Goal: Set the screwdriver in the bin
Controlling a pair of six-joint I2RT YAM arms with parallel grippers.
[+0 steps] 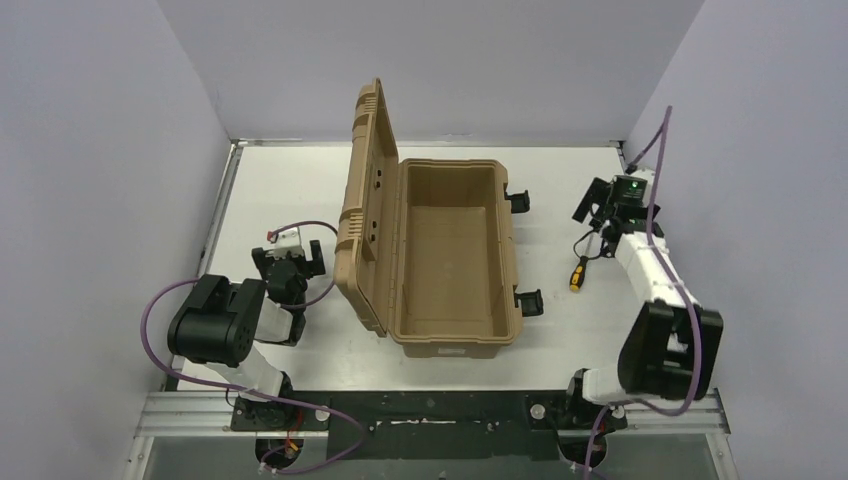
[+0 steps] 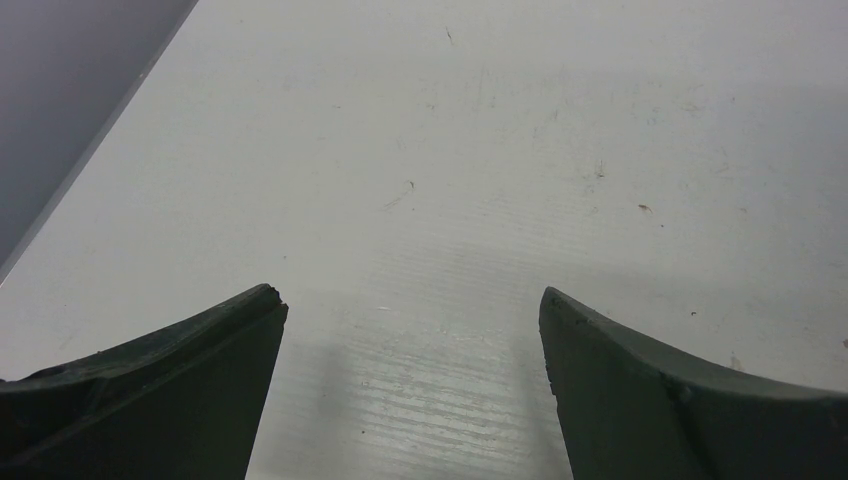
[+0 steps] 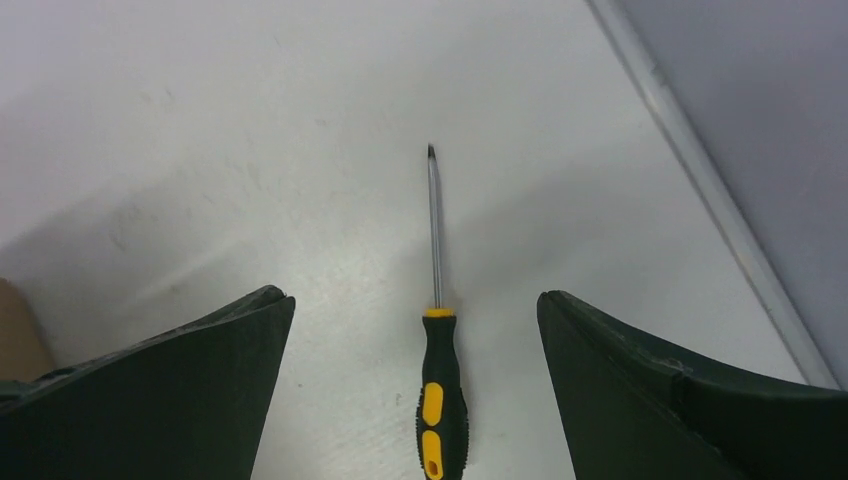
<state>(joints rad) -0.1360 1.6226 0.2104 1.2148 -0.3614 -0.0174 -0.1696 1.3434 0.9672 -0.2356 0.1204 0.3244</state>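
Widely released, right gripper (image 3: pixel 410 297) straddles the screwdriver (image 3: pixel 440 380), apparently untouched, beside the bin (image 1: pixel 455 343).

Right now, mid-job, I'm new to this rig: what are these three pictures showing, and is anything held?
Two robot arms sit at a white table. One picture looks down from above and behind them; the other two come from a camera on each wrist, the dark wedges being that gripper's fingers. The left gripper is open over bare table. The right gripper is open above the screwdriver, which lies flat, not gripped. The tan bin stands mid-table, lid swung open; nothing is held.
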